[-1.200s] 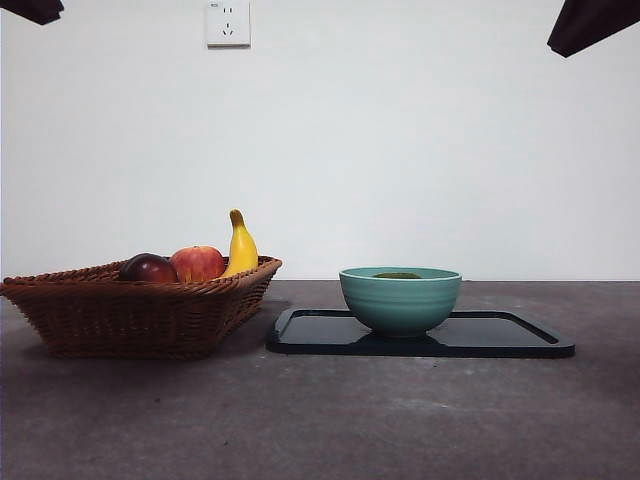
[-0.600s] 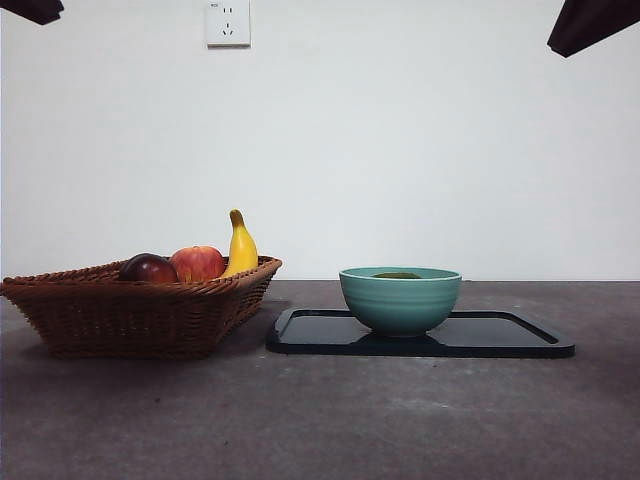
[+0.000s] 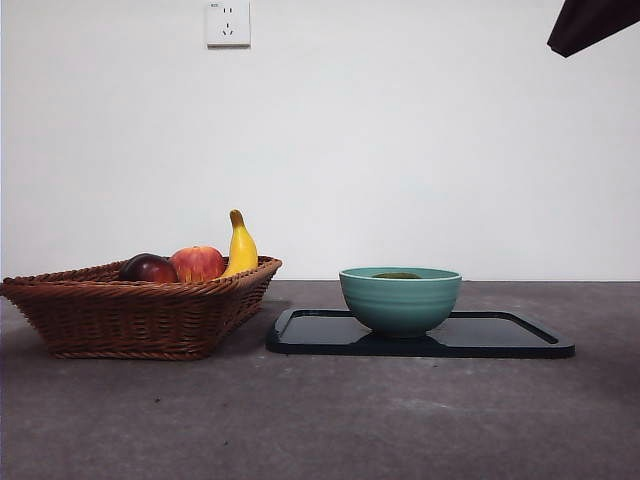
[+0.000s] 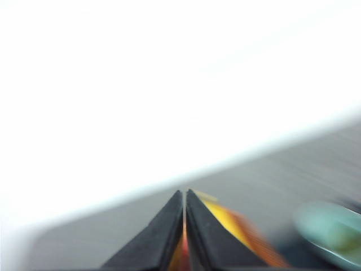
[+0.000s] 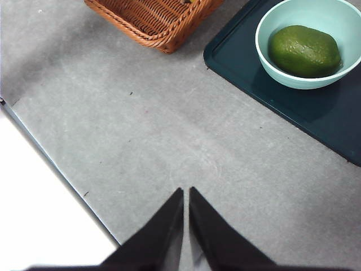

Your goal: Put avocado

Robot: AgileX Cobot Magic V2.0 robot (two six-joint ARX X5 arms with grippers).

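The dark green avocado [image 5: 304, 51] lies inside the teal bowl [image 3: 400, 300], which stands on the black tray [image 3: 500, 335]; in the front view only a sliver of the avocado [image 3: 397, 275] shows above the rim. The bowl [image 5: 265, 39] and tray [image 5: 316, 113] also show in the right wrist view. My right gripper [image 5: 185, 195] is shut and empty, high above bare table, away from the bowl. My left gripper [image 4: 184, 197] is shut and empty; its view is blurred, with the bowl [image 4: 330, 228] far off. A black arm tip [image 3: 590, 22] shows at the top right corner.
A wicker basket [image 3: 140, 310] at the left holds a dark red-purple fruit [image 3: 148, 268], a red apple [image 3: 198, 263] and a banana [image 3: 240, 245]. Its corner [image 5: 152, 20] shows in the right wrist view. A wall socket [image 3: 228, 22] is on the white wall.
The black arm tip at the top left corner of the front view has moved out of view. The fruit, bowl and tray have not moved.
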